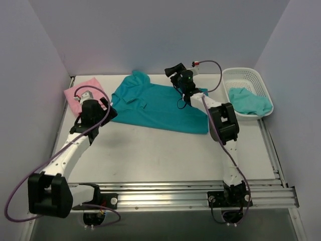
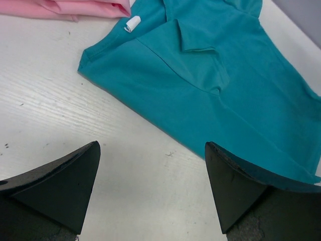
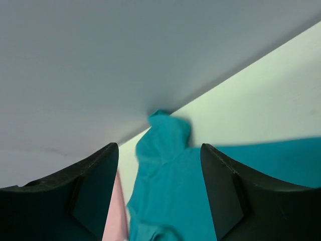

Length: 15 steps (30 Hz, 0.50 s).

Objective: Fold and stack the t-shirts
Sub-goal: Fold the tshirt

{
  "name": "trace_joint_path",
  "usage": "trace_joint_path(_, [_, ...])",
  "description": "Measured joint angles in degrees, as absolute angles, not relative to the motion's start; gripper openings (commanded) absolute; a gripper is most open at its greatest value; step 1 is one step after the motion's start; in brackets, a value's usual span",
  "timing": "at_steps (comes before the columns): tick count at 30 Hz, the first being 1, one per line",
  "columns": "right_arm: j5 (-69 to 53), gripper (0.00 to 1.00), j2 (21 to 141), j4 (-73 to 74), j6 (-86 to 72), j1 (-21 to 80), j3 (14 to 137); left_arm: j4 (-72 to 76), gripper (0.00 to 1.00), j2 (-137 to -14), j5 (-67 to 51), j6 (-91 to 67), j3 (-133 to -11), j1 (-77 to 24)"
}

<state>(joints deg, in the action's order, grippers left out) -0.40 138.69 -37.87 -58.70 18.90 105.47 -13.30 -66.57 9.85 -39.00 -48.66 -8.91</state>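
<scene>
My left tool (image 2: pixel 150 145) and right tool (image 3: pixel 159 145) hang released, empty, at opposite edges of the deep teal t-shirt (image 1: pixel 160 108) spread on the bench (image 1: pixel 150 150); a clean fold, I judge, needs matched corner pinches.

Soft even light, faint shadows; rt wrist view blurry.

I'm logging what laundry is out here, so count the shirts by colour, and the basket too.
Deep teal t-shirt: 1
Pale pink t-shirt: 1
Aqua-green t-shirt: 1
White lattice basket: 1
Total: 4
</scene>
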Motion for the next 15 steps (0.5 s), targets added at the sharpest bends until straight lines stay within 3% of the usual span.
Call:
trace_joint_path(8, [0.7, 0.61, 107.1, -41.6, -52.3, 31.6, 76.9, -2.7, 0.94, -90.4, 7.9, -39.9, -56.3, -10.4])
trace_joint_path(15, [4.5, 0.61, 96.7, -41.1, -50.5, 30.0, 60.6, 4.8, 0.95, -106.1, 5.2, -42.8, -69.4, -10.6])
